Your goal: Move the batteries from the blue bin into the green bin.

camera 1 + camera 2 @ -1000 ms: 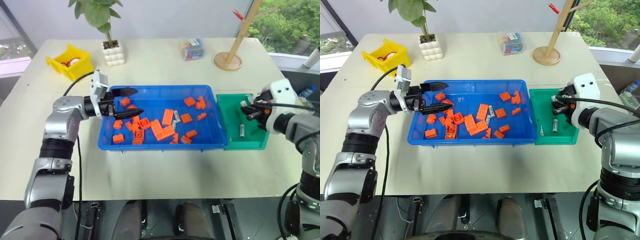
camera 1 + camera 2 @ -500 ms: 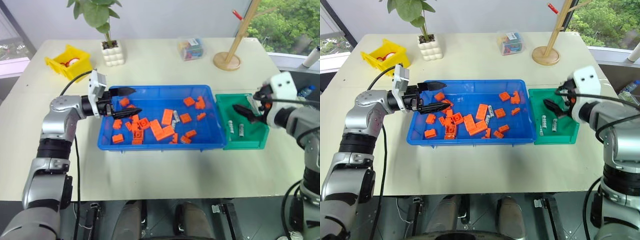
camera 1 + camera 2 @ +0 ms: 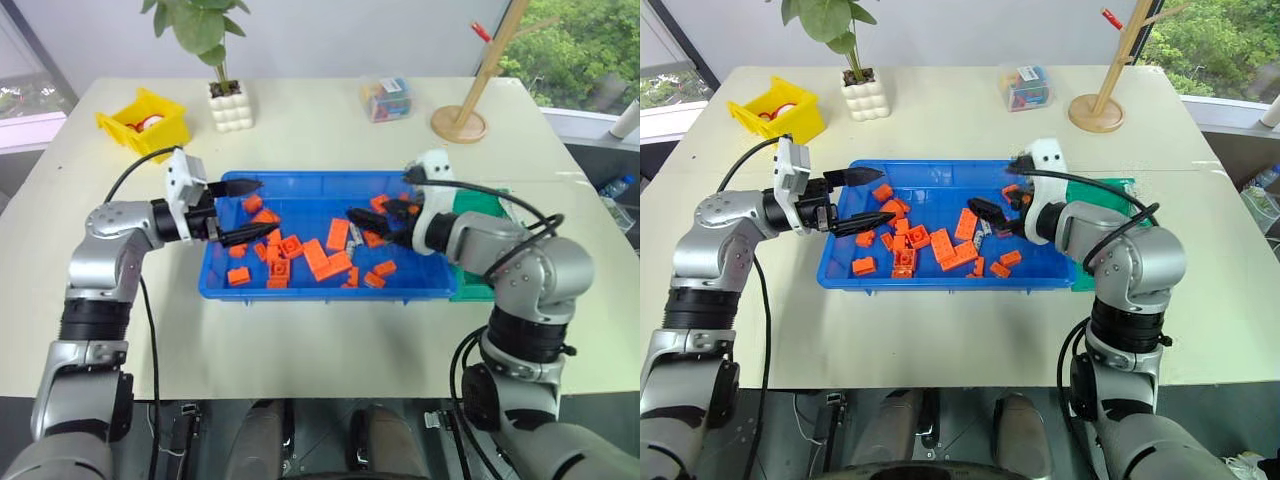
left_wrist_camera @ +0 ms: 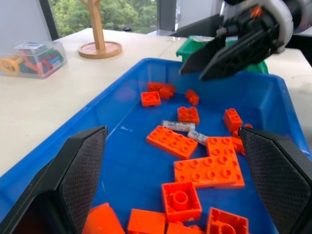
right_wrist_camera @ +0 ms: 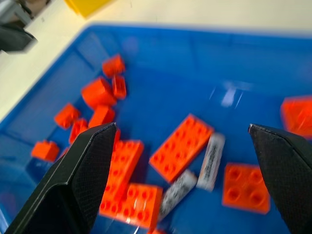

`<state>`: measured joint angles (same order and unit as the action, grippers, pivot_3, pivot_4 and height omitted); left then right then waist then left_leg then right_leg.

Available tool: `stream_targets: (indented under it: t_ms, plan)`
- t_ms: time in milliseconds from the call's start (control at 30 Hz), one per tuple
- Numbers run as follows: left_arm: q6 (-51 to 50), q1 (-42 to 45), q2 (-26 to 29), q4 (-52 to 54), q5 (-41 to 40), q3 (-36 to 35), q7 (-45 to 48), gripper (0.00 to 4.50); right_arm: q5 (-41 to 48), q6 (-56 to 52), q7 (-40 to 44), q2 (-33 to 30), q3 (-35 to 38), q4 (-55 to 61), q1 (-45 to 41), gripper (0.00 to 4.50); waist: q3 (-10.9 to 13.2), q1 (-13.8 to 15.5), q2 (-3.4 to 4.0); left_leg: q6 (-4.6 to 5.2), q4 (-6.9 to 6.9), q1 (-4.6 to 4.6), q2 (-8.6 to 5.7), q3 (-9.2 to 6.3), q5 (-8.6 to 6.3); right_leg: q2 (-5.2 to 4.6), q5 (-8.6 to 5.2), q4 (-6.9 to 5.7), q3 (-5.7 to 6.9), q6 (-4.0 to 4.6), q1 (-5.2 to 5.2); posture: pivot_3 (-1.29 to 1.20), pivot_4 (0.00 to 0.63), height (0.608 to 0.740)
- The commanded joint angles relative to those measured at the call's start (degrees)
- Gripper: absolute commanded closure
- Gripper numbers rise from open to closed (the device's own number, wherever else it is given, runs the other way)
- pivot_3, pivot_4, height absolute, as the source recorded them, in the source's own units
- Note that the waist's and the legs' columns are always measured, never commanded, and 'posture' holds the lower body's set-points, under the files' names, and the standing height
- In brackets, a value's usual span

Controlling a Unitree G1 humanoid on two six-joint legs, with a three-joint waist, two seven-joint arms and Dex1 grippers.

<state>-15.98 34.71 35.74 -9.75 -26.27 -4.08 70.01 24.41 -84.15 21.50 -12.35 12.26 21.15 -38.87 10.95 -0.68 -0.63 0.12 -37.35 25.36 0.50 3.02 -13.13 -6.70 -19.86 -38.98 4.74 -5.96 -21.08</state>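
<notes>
The blue bin (image 3: 300, 288) lies mid-table, strewn with orange bricks (image 3: 322, 260). Two batteries (image 5: 210, 161) lie side by side among the bricks near the bin's middle, also seen as batteries (image 4: 178, 126) in the left wrist view. My right gripper (image 3: 365, 222) hangs open and empty just above them, reaching in from the bin's right end. My left gripper (image 3: 265, 207) hovers open and empty over the bin's left end, pointing right. The green bin (image 3: 488, 203) stands against the blue bin's right side, mostly hidden behind my right arm.
A small yellow bin (image 3: 145, 120) sits at the back left, with a potted plant (image 3: 230, 105) beside it. A clear box of coloured pieces (image 3: 385, 98) and a wooden stand (image 3: 460, 125) are at the back right. Bare table runs along the front.
My right gripper opened over the green bin, where a second battery now lay, then swung left to over the blue bin. The left gripper stayed nearly still.
</notes>
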Motion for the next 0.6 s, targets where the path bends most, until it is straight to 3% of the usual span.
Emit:
stream_targets:
  t_ms: [33, 167, 267, 400, 600]
  plan:
    - [-1.5, -1.0, 0.9, 5.0, -2.2, -2.4, -1.7, 0.00, 2.7, -1.7, 1.0, -1.1, -1.4, 2.6, 0.1, 0.05, 0.0, -0.1, 0.00, 0.00, 0.00, 0.00, 0.01, 0.00, 0.00, 0.00, 0.00, -0.02, 0.00, 0.00, -0.01, 0.00, 0.150, 0.739]
    - [-2.8, -2.6, 1.2, 6.8, -2.9, -2.8, -2.8, 0.00, 6.5, -1.5, 6.3, -7.0, -5.2, 4.1, 1.8, 0.05, 0.0, -0.1, 0.00, 0.00, 0.00, 0.00, 0.01, 0.01, 0.00, 0.00, 0.00, -0.01, -0.02, 0.00, -0.03, 0.00, 0.150, 0.739]
    - [-3.2, -3.3, 1.3, 7.4, -3.2, -2.8, -3.0, 0.00, 6.6, 9.2, 16.5, -18.5, -15.3, 7.2, 5.3, 0.05, 0.0, 0.1, 0.00, 0.02, -0.01, 0.00, 0.00, -0.03, -0.01, -0.01, 0.00, -0.01, -0.02, 0.00, -0.01, 0.00, 0.150, 0.739]
    - [-3.3, -2.8, 1.3, 6.8, -3.1, -2.9, -3.2, 0.00, -0.5, 28.2, 28.2, -30.4, -27.6, 6.1, 6.0, 0.05, 0.0, -0.2, -0.01, 0.12, -0.04, -0.02, -0.01, 0.01, -0.07, 0.00, -0.01, 0.16, -0.07, 0.00, -0.04, 0.00, 0.150, 0.739]
    - [-3.5, -2.9, 1.3, 7.3, -3.3, -3.0, -3.6, 0.00, -7.4, 41.7, 32.0, -30.1, -33.0, -2.7, 2.5, 0.05, 0.0, -0.2, -0.05, 0.03, -0.06, -0.06, 0.10, 0.04, -0.02, 0.07, 0.00, 0.16, -0.06, 0.00, 0.00, 0.00, 0.150, 0.739]
